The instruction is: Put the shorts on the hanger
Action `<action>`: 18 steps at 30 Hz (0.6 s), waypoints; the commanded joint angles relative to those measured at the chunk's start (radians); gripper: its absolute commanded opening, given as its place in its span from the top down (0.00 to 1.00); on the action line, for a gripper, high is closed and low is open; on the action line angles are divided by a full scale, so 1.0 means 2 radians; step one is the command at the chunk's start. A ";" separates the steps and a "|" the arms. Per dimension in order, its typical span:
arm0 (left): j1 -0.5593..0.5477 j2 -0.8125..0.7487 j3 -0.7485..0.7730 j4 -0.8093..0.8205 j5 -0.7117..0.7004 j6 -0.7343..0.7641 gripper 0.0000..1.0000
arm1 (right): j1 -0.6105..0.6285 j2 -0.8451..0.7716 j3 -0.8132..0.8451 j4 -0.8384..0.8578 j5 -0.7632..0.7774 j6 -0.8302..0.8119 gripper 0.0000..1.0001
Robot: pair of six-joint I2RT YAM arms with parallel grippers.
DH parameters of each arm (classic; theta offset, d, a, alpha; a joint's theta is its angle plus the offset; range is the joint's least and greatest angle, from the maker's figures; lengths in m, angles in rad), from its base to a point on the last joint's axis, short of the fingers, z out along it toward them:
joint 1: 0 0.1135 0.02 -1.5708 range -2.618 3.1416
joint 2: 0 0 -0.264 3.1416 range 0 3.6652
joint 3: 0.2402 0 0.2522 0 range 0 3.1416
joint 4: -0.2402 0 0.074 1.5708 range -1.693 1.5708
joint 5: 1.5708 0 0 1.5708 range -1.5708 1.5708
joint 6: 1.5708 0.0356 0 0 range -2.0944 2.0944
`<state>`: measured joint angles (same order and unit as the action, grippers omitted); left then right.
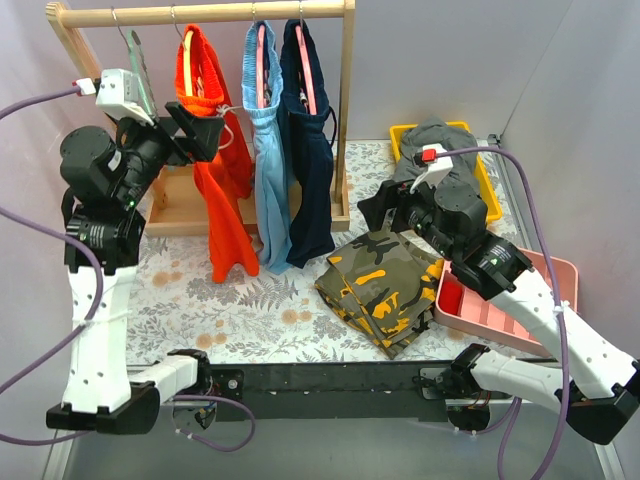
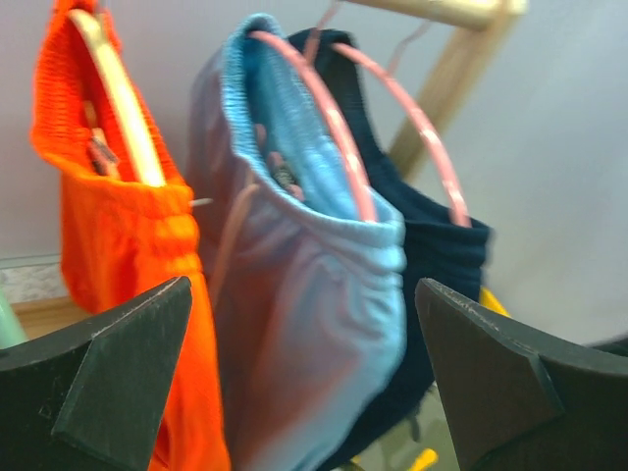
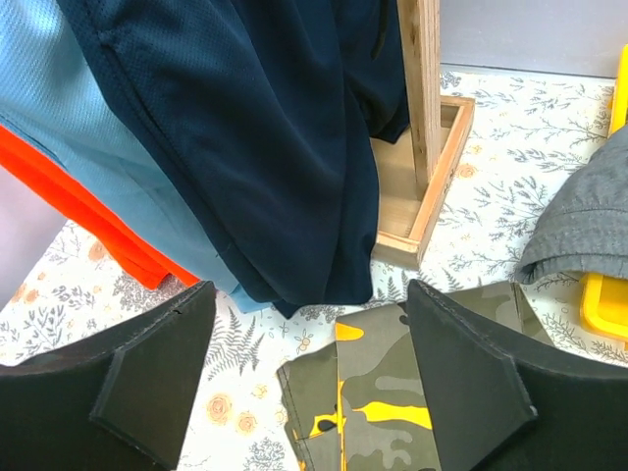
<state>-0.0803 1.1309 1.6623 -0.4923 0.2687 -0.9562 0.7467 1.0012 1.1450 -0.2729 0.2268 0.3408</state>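
Floral tablecloth (image 1: pixel 250 300), pale walls (image 1: pixel 450 60). The yellow bin (image 1: pixel 402 132) holds grey shorts (image 1: pixel 435 135). Left gripper (image 2: pixel 304 314) and right gripper (image 3: pixel 309 314) gape, released.

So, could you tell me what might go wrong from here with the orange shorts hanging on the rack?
1. The open left tool sits right beside the shorts on the hanger. If it backs off carelessly, it could snag the fabric and pull it askew.
2. The light blue shorts hang close alongside, so a sideways swing might knock that neighbour on the rail.
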 commanded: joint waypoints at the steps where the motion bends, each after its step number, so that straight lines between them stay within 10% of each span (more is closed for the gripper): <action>1: -0.031 -0.032 -0.001 -0.027 0.044 -0.022 0.02 | 0.002 -0.023 -0.009 0.004 -0.002 0.014 0.12; 18: -0.479 -0.035 -0.212 -0.014 -0.241 -0.071 0.02 | 0.002 -0.135 -0.156 -0.042 0.074 0.080 0.04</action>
<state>-0.9035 1.0840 1.3674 -0.5667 -0.0345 -1.0134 0.7467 0.7971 0.8860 -0.3309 0.2886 0.4442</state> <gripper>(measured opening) 0.981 0.943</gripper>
